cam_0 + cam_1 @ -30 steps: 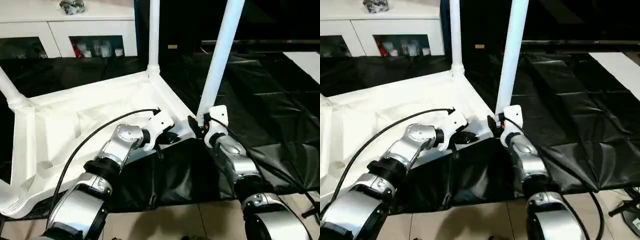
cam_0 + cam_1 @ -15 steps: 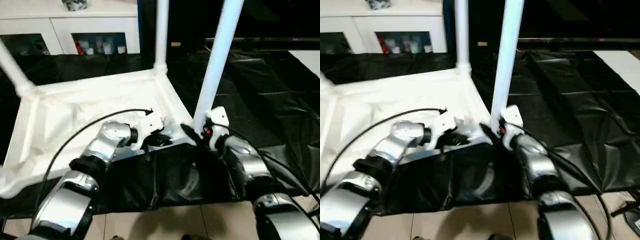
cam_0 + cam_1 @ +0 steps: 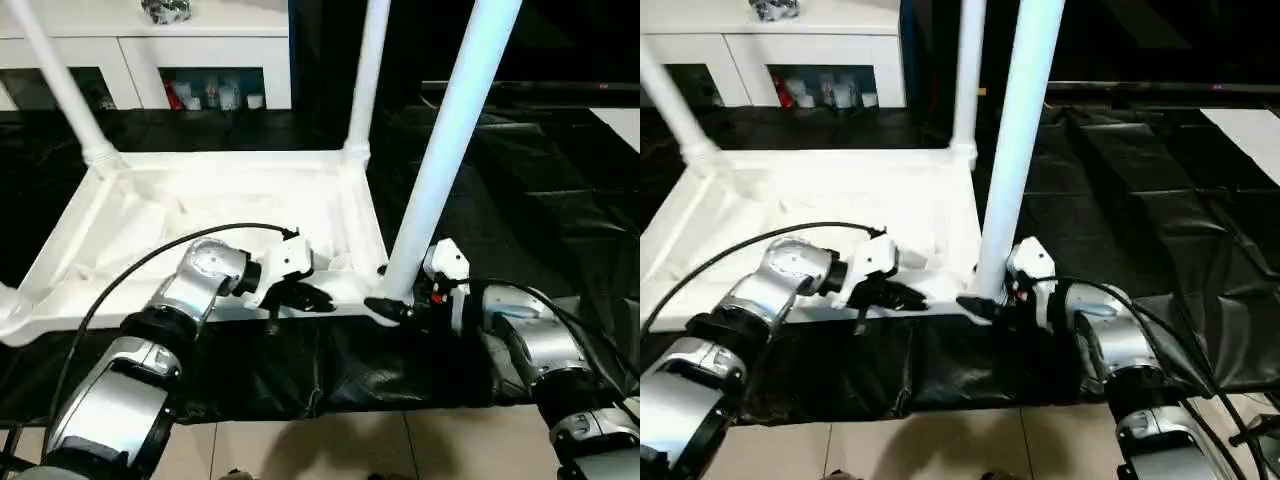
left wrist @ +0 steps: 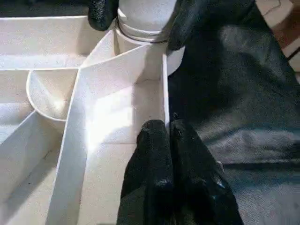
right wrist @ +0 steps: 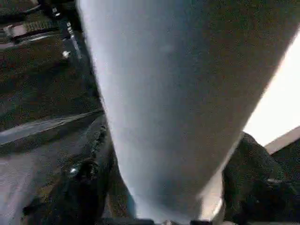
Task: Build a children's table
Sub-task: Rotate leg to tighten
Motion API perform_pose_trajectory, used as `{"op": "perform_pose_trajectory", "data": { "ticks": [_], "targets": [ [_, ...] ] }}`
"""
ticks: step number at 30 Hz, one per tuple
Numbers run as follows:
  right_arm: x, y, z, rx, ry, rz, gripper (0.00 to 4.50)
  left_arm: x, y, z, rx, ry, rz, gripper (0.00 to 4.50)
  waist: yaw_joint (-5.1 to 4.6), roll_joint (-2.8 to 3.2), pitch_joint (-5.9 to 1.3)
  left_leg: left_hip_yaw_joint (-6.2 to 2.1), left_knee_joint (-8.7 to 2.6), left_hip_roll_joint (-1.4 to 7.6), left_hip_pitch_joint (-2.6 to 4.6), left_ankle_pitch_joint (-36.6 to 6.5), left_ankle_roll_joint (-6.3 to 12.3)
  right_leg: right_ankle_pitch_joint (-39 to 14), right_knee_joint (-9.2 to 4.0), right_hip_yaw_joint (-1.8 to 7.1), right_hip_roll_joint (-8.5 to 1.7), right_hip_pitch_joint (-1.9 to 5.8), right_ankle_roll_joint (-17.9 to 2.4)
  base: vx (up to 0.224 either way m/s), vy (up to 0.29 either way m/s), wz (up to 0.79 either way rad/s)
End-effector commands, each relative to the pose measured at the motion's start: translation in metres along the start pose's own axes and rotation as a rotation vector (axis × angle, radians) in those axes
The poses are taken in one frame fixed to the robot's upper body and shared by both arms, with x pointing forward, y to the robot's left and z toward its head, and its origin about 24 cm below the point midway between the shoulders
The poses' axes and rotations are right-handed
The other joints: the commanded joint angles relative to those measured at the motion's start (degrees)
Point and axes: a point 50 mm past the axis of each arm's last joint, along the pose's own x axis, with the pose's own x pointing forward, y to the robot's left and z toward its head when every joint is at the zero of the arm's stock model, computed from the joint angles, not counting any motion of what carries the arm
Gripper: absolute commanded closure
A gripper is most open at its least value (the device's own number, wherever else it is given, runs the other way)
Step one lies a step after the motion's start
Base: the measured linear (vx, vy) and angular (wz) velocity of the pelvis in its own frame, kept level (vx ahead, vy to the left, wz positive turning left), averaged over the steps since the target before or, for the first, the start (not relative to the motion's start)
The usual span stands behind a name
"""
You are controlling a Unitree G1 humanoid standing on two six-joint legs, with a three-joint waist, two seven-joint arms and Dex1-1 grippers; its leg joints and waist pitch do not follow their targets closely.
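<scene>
My left gripper (image 3: pixel 305 297) is pinched shut, its black fingers (image 4: pixel 161 154) clamping the thin near edge wall of the white plastic rectangular tabletop (image 3: pixel 200 215), which lies upside down, ribbed underside up, on the black plastic sheet (image 3: pixel 520 180) just ahead of me. Beyond my left fingertips the ribs run to the rounded corner socket (image 4: pixel 140 35), and there the near right white tube leg (image 3: pixel 450 140) stands up from it. My right gripper (image 3: pixel 392 308) sits low at the foot of that leg, one finger on either side of the tube and close against it, so I judge I am clasping the leg just above the socket. Farther from my jaws, the far right leg (image 3: pixel 368 70) and the far left leg (image 3: pixel 60 85) rise from their own corners. The near left corner (image 3: pixel 10 310) lies at the picture's edge, and I cannot tell whether its leg is in. By my reckoning three legs are up, this near one may want seating fully, and the table has yet to be turned onto its feet.
</scene>
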Motion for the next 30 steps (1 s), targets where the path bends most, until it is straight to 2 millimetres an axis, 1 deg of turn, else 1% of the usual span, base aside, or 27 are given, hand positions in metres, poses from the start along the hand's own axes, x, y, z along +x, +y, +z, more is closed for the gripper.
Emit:
{"op": "perform_pose_trajectory", "data": {
  "ticks": [1,3,5,6,7,8,9,13,17,18,19,20,21,22,23,24,25,26,27,28,29,30],
  "targets": [
    [0.016,0.018,-0.006,0.009,0.035,0.151,1.69,0.005,0.004,0.011,0.047,0.013,-0.023,4.5,-0.06,0.36,-3.75,0.44,-4.16,0.71,0.49,-17.5,3.55,-18.8,-4.03,2.2,-2.43,3.13,-12.7,0.0,0.0,0.0],
    [0.014,0.021,-0.006,0.012,0.054,0.199,1.79,0.004,0.003,0.01,0.046,0.016,-0.041,4.5,0.17,0.3,-3.77,0.44,-4.16,0.71,0.53,-17.0,3.53,-18.2,-3.96,2.23,-2.41,3.22,-12.7,0.0,0.0,0.0],
    [0.014,0.022,-0.006,0.017,0.051,0.211,1.81,0.004,0.003,0.01,0.041,0.014,-0.048,4.5,0.31,0.22,-3.71,0.45,-4.21,0.73,0.54,-17.2,3.59,-18.4,-3.94,2.22,-2.42,3.18,-12.7,0.0,0.0,0.0],
    [0.014,0.022,-0.006,0.017,0.051,0.211,1.83,0.004,0.003,0.01,0.041,0.014,-0.048,4.5,0.34,0.23,-3.69,0.46,-4.2,0.69,0.64,-17.7,3.37,-19.3,-4.03,2.2,-2.46,3.15,-12.4,0.0,0.0,0.0],
    [0.013,0.023,-0.006,0.019,0.051,0.222,1.85,0.004,0.002,0.009,0.035,0.016,-0.058,4.5,0.32,-0.03,-3.64,0.47,-4.22,0.67,0.64,-17.9,3.32,-20.0,-4.13,2.2,-2.46,3.12,-12.2,0.0,0.0,0.0],
    [0.013,0.024,-0.006,0.02,0.052,0.225,1.85,0.004,0.002,0.008,0.033,0.016,-0.061,4.5,0.38,0.09,-3.58,0.45,-4.24,0.61,0.73,-18.4,3.18,-21.6,-4.31,2.15,-2.49,3.06,-11.7,0.0,0.0,0.0],
    [0.013,0.024,-0.006,0.021,0.052,0.229,1.85,0.004,0.002,0.008,0.032,0.016,-0.063,4.5,0.37,0.04,-3.58,0.38,-4.29,0.64,0.74,-18.6,3.04,-22.5,-4.39,2.15,-2.55,3.08,-11.3,0.0,0.0,0.0],
    [0.012,0.025,-0.007,0.028,0.048,0.227,1.86,0.004,0.001,0.007,0.027,0.012,-0.063,4.5,0.4,-0.09,-3.63,0.36,-4.31,0.71,0.72,-18.1,2.97,-21.6,-4.24,2.22,-2.55,3.04,-11.5,0.0,0.0,0.0],
    [0.014,0.022,-0.007,0.086,-0.006,0.095,1.86,0.006,0.005,0.008,-0.008,-0.011,0.011,4.5,0.52,-0.09,-3.53,0.37,-4.4,0.74,0.7,-17.8,3.04,-21.7,-4.27,2.25,-2.55,3.02,-11.4,0.0,0.0,0.0],
    [0.016,0.019,-0.008,0.102,-0.015,0.042,1.86,0.008,0.007,0.009,-0.018,-0.017,0.045,4.5,0.43,-0.19,-3.45,0.38,-4.41,0.68,0.79,-18.5,2.82,-22.9,-4.39,2.2,-2.54,2.91,-11.0,0.0,0.0,0.0],
    [0.018,0.017,-0.008,0.109,-0.02,0.002,1.86,0.009,0.008,0.01,-0.026,-0.023,0.073,4.5,0.38,-0.15,-3.42,0.33,-4.43,0.67,0.83,-18.9,2.59,-23.8,-4.45,2.18,-2.62,2.87,-10.8,0.0,0.0,0.0],
    [0.019,0.015,-0.008,0.115,-0.024,-0.038,1.86,0.011,0.01,0.012,-0.034,-0.03,0.102,4.5,0.11,-0.2,-3.24,0.27,-4.42,0.55,1.02,-20.1,2.04,-26.5,-4.78,2.1,-2.68,2.6,-10.0,0.0,0.0,0.0],
    [0.023,0.009,-0.01,0.126,-0.021,-0.133,1.86,0.014,0.012,0.014,-0.042,-0.039,0.135,4.5,-0.11,-0.22,-3.12,0.15,-4.33,0.31,1.26,-21.3,1.75,-30.3,-5.33,1.87,-2.75,2.45,-8.7,0.0,0.0,0.0],
    [0.023,0.009,-0.01,0.126,-0.021,-0.133,1.86,0.014,0.012,0.014,-0.042,-0.039,0.135,4.5,-0.38,-0.21,-2.96,-0.01,-4.27,0.14,1.36,-22.1,1.36,-33.4,-5.77,1.69,-2.81,2.21,-7.3,0.0,0.0,0.0],
    [0.031,-0.002,-0.013,0.158,-0.015,-0.335,1.86,0.021,0.015,0.02,-0.051,-0.052,0.191,4.5,-0.6,-0.28,-2.92,-0.11,-4.25,0.04,1.38,-22.5,1.33,-34.9,-6.02,1.5,-2.76,2.22,-6.5,0.0,0.0,0.0],
    [0.035,-0.006,-0.015,0.171,-0.011,-0.407,1.86,0.026,0.015,0.023,-0.067,-0.069,0.212,4.5,-1.21,0.07,-2.89,-0.31,-4.29,0.03,1.45,-23.2,0.37,-36.4,-6.08,1.35,-2.82,1.86,-5.8,0.0,0.0,0.0],
    [0.036,-0.007,-0.015,0.177,-0.01,-0.44,1.86,0.029,0.015,0.025,-0.077,-0.08,0.222,4.5,-2.08,-0.07,-2.79,-0.67,-4.29,-0.14,1.21,-24.3,-0.34,-37.9,-6.29,0.82,-2.71,2.07,-4.9,0.0,0.0,0.0],
    [0.036,-0.007,-0.015,0.178,-0.009,-0.447,1.87,0.029,0.015,0.025,-0.078,-0.081,0.224,4.5,-2.34,-0.09,-2.78,-0.76,-4.24,-0.27,1.17,-24.9,-0.27,-38.5,-6.52,0.52,-2.59,2.18,-4.2,0.0,0.0,0.0],
    [0.041,-0.012,-0.015,0.197,-0.006,-0.561,1.87,0.038,0.016,0.032,-0.092,-0.096,0.268,4.5,-2.68,0.03,-2.92,-0.86,-4.26,-0.23,1.05,-25.1,0.09,-38.0,-6.57,0.57,-2.75,2.28,-3.8,0.0,0.0,0.0],
    [0.044,-0.015,-0.015,0.224,-0.004,-0.634,1.87,0.043,0.016,0.034,-0.096,-0.102,0.291,4.5,-3.14,0.02,-3.15,-0.98,-4.34,-0.26,1.1,-25.0,0.55,-36.1,-6.67,0.59,-2.7,2.33,-4.5,0.0,0.0,0.0],
    [0.046,-0.018,-0.015,0.249,-0.001,-0.697,1.87,0.048,0.016,0.037,-0.101,-0.11,0.315,4.5,-3.35,0.04,-3.22,-0.96,-4.42,-0.2,1.04,-24.8,0.87,-34.9,-6.57,0.69,-2.68,2.32,-5.1,0.0,0.0,0.0],
    [0.048,-0.019,-0.014,0.261,0.004,-0.75,1.87,0.053,0.016,0.039,-0.105,-0.116,0.325,4.5,-3.57,0.14,-3.36,-0.9,-4.53,-0.15,0.82,-23.9,1.15,-32.2,-6.29,0.92,-2.62,2.44,-6.2,0.0,0.0,0.0]
  ]
}}
